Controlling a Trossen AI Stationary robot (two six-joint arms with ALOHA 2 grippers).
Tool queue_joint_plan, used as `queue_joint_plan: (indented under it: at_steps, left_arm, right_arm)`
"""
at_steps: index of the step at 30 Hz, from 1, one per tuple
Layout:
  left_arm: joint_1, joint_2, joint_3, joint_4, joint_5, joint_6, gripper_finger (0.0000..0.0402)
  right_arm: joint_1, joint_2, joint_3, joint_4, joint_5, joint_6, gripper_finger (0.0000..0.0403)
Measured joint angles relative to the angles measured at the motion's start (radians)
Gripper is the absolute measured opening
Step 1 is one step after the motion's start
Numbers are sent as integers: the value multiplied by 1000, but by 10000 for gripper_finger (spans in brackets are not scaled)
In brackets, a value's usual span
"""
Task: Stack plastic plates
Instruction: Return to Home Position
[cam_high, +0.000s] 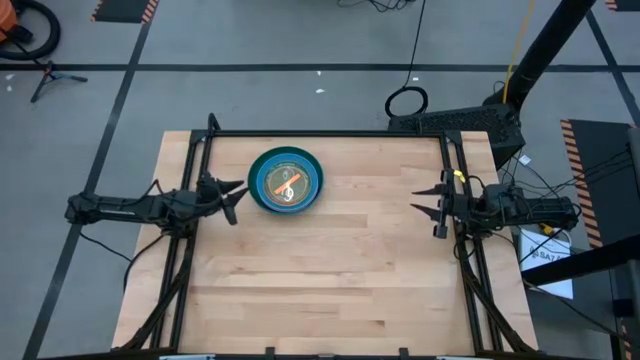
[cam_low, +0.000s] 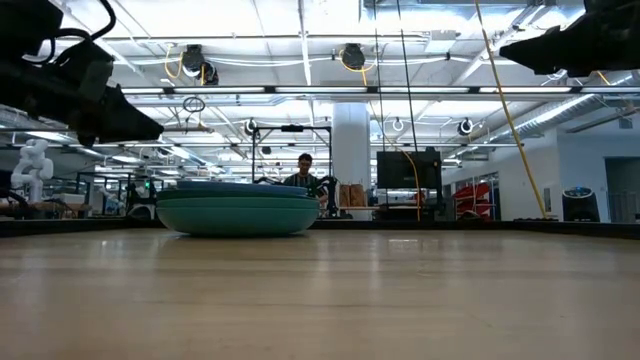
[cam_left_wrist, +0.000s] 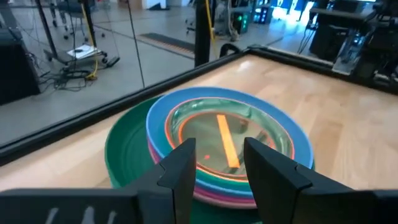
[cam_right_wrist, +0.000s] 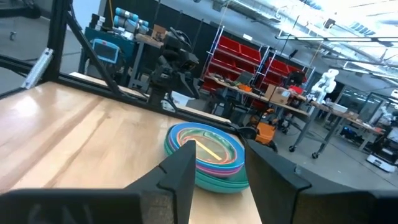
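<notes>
The plastic plates stand in one stack (cam_high: 287, 181) on the far left part of the table: large teal and green plates at the bottom, magenta and blue ones above, small orange and pale ones on top (cam_left_wrist: 224, 143). The stack also shows in the low view (cam_low: 238, 208) and the right wrist view (cam_right_wrist: 207, 152). My left gripper (cam_high: 234, 196) is open and empty, just left of the stack and above the table. My right gripper (cam_high: 433, 207) is open and empty at the table's right side, far from the stack.
A black metal frame (cam_high: 330, 133) runs along the table's far edge and both sides. The wooden tabletop (cam_high: 330, 270) stretches bare between the stack and the near edge. A person (cam_low: 304, 172) sits far behind the table in the room.
</notes>
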Motion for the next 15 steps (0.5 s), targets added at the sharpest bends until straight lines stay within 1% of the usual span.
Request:
queue_joint_plan:
  at_steps: [3, 6, 7, 12, 15]
  left_arm:
    - [-2, -12, -1, 1, 18, 21, 140]
    - [-2, -29, -1, 9, 96, 81, 140]
    - [-2, -35, -6, 36, 122, 106, 140]
    - [-2, -81, -75, 200, 305, 224, 140]
    - [-1, -87, -76, 193, 421, 253, 140]
  right_arm:
    - [0, 0, 0, 0, -2, 19, 132]
    - [0, 0, 0, -7, -4, 28, 132]
    - [0, 0, 0, -8, -4, 28, 132]
    - [0, 0, 0, -33, -2, 72, 132]
    - [0, 1, 0, -76, -2, 160, 132]
